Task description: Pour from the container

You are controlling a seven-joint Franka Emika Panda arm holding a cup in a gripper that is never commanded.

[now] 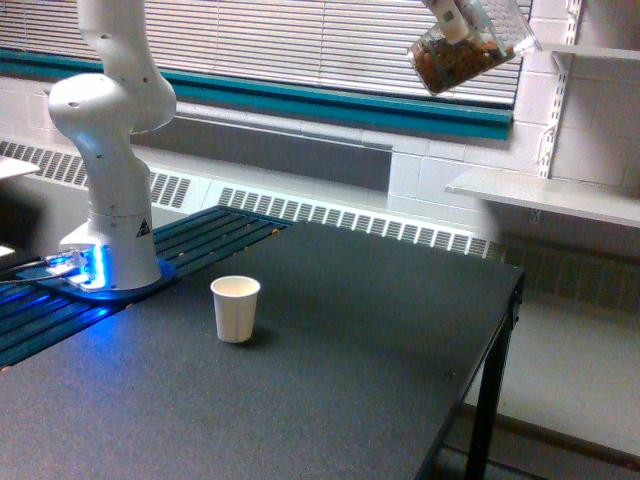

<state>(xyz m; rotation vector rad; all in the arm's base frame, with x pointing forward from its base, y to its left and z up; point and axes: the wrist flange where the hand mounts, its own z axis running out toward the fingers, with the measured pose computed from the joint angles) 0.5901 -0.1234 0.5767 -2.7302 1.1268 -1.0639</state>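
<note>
The clear, see-through cylindrical container [462,55] with brown nut-like bits inside hangs near the top of the exterior view, toward its right, high above the tabletop. It is tilted, and the brown bits lie heaped against its lower left side. The gripper [455,20] is mostly cut off by the upper edge of the frame; only a pale part of it shows against the container wall. The fingers appear to be pinching the container, since nothing else supports it, but the contact itself cannot be confirmed.

The small white paper cup [235,308] stands upright on the dark grey tabletop [380,330], well below the container and well toward the view's left of it. The white robot arm base [110,210] stands beyond the cup at the view's left, on a blue-lit mount.

Judged from this arrangement, pouring has not begun: no bits are in the air and the container is not above the cup. To perform the step well:

1. Bring the container directly over the cup mouth before tilting further.
2. Lower it close to the rim, so falling bits do not bounce out.
3. Tilt slowly; the bits may release in a sudden clump.
4. Avoid touching the light cup, which would tip easily.
</note>
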